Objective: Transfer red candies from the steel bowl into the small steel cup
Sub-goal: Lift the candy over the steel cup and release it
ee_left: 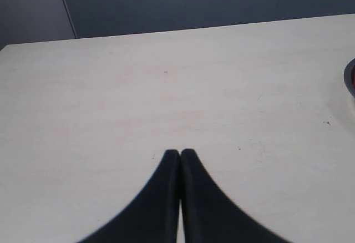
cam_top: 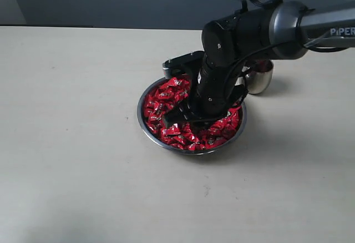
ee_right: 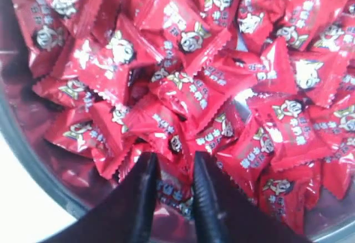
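The steel bowl (cam_top: 145,126) sits mid-table, filled with red candies (cam_top: 166,96) in shiny printed wrappers. My right gripper (cam_top: 176,122) reaches down into the pile near the bowl's front. In the right wrist view its two dark fingers (ee_right: 175,157) press on one red candy (ee_right: 175,190) from both sides, close to the bowl's wall (ee_right: 33,160). The small steel cup (cam_top: 259,79) stands just behind the bowl on the right, partly hidden by the arm. My left gripper (ee_left: 179,152) is shut and empty over bare table, out of the exterior view.
The pale tabletop (cam_top: 72,143) spreads wide to the left and front of the bowl. A dark wall runs behind the table's far edge. A sliver of the bowl's rim (ee_left: 350,76) shows at the edge of the left wrist view.
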